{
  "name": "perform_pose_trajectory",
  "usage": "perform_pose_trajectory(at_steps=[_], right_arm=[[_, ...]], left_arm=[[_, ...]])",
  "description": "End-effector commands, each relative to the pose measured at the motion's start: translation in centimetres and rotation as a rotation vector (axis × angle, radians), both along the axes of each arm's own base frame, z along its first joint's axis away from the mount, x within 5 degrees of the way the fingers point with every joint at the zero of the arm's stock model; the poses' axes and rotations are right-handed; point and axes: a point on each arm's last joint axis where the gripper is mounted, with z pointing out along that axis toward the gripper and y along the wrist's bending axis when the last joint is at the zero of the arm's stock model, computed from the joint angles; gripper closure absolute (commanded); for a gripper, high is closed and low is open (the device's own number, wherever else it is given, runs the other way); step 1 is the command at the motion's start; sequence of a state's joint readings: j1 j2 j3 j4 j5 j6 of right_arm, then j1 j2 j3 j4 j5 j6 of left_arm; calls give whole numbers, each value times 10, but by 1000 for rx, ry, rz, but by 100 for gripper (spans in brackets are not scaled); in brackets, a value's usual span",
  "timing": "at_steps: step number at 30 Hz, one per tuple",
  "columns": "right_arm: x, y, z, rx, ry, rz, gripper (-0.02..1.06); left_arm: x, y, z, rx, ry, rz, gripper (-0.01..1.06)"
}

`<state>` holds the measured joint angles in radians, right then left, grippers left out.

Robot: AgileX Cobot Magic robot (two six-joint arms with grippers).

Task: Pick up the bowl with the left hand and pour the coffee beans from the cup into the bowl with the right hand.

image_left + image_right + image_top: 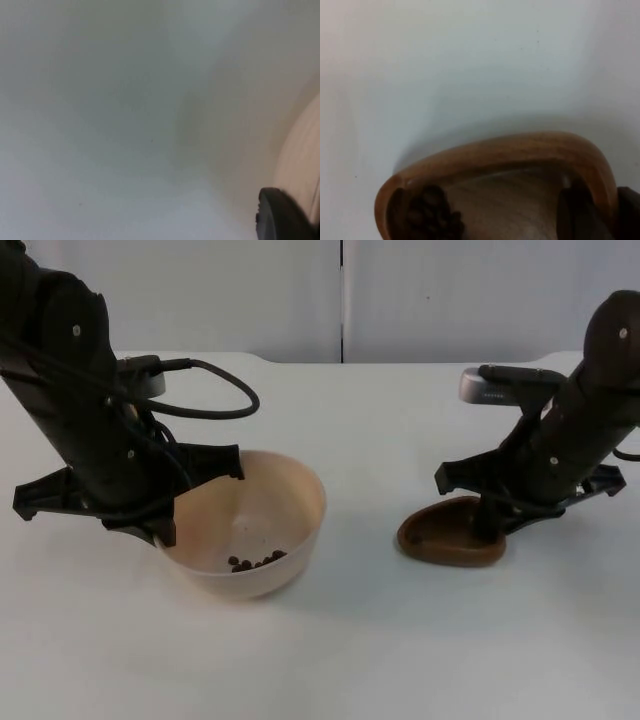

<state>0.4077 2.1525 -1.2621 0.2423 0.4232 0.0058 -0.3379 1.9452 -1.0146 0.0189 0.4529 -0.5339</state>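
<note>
A beige bowl [265,515] stands left of the table's middle, tilted, with several coffee beans [255,561] at its bottom. My left gripper [165,530] is shut on the bowl's left rim; the left wrist view shows the bowl's wall [302,150] beside a black fingertip [280,215]. A brown wooden cup [445,535] rests on the table to the right. My right gripper [490,525] is shut on the cup's right side, one finger [580,215] inside the rim [520,147]. A few beans [432,215] lie inside the cup.
The white table [380,640] runs back to the grey partition wall [340,295]. Bare table lies between bowl and cup and along the front edge.
</note>
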Motion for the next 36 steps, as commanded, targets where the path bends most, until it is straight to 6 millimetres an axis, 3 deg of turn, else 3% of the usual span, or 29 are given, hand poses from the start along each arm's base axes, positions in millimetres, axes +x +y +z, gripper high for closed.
perform_pose_trajectory(at_steps=[1,6,9,12,13,14,17,19,20,22,25,27,32,33,36], right_arm=[[-3,3,-6,-10,11,28,104],[-3,4,-6,-10,10,29,104],[-3,4,-6,-10,10,29,97],[-3,4,-6,-10,8,29,75],[-2,4,-6,-7,-2,27,61],[-2,4,-6,-7,-2,27,61],[-1,4,-5,-5,-14,25,42],[0,4,-1,-6,-29,31,37],[0,4,-1,-6,-29,31,37],[1,4,7,-7,-53,43,36],[2,4,25,-7,-108,63,36],[2,3,32,-6,-126,69,36],[-3,2,78,18,-196,92,36],[-3,2,78,18,-196,92,36],[-11,-1,114,43,-251,96,36]], left_arm=[[-1,2,-4,23,17,-17,105],[-1,2,-4,24,17,-21,105],[-1,2,-4,26,17,-30,105],[-2,2,-4,27,19,-30,103],[-2,2,-4,27,19,-30,98],[-2,2,-4,27,19,-30,98],[-2,2,-4,29,25,-36,74],[-3,3,-4,34,32,-43,52],[-3,3,-4,34,32,-43,52],[-3,3,0,33,17,-53,31],[-1,2,14,34,-36,-109,12],[-2,2,20,31,-53,-116,9],[-5,2,56,1,-148,-114,7],[-5,2,56,1,-148,-114,7],[-10,3,80,-1,-209,-154,7]])
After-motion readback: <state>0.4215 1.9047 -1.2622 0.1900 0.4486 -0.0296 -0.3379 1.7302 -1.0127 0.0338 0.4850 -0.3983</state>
